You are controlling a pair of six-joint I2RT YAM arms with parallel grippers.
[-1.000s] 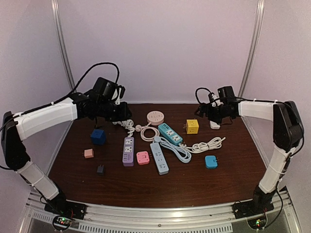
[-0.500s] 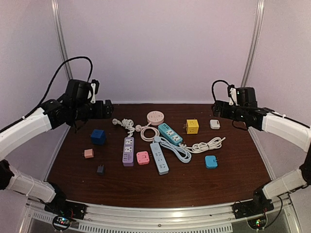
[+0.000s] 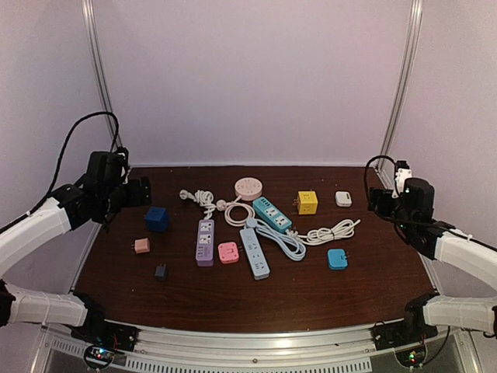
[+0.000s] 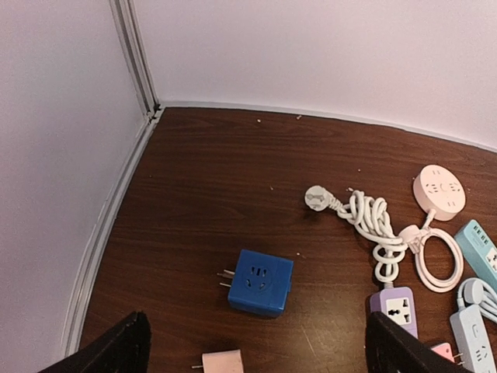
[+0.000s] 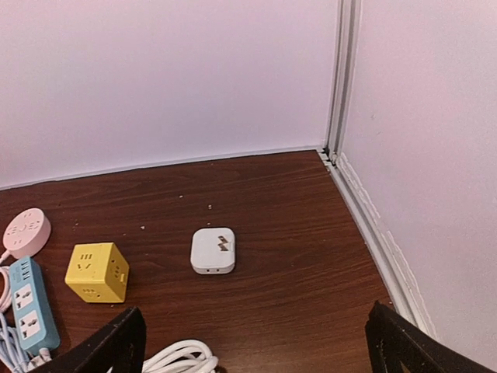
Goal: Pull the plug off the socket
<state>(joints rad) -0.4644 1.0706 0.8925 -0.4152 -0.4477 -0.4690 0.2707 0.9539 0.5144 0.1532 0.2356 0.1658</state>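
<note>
**Two pincers released, plug and strips lying mid-table**

The left gripper (image 3: pixel 144 191) hangs above the left edge of the table (image 3: pixel 326 291). Its fingers (image 4: pixel 124 346) are spread wide with nothing between them. The right gripper (image 3: pixel 378 200) hangs over the right edge, likewise spread and empty. Both are well apart from the sockets.

Three power strips lie close together in the middle of the table: a purple strip (image 3: pixel 205 242), a white strip (image 3: pixel 255 252) and a teal strip (image 3: pixel 272 214) just behind it. A white plug (image 4: pixel 314 198) lies loose on the wood at the far left of the group. It ends a bundled cord (image 4: pixel 369 225) that runs down to the purple strip. These views do not show whether any plug sits seated in one of the strips.

A blue cube (image 3: pixel 157 218) lies near the left gripper. A yellow cube (image 3: pixel 307 202) and a white charger (image 3: pixel 343 198) lie toward the right one. A round pink socket (image 3: pixel 248 188) sits at the back.
</note>
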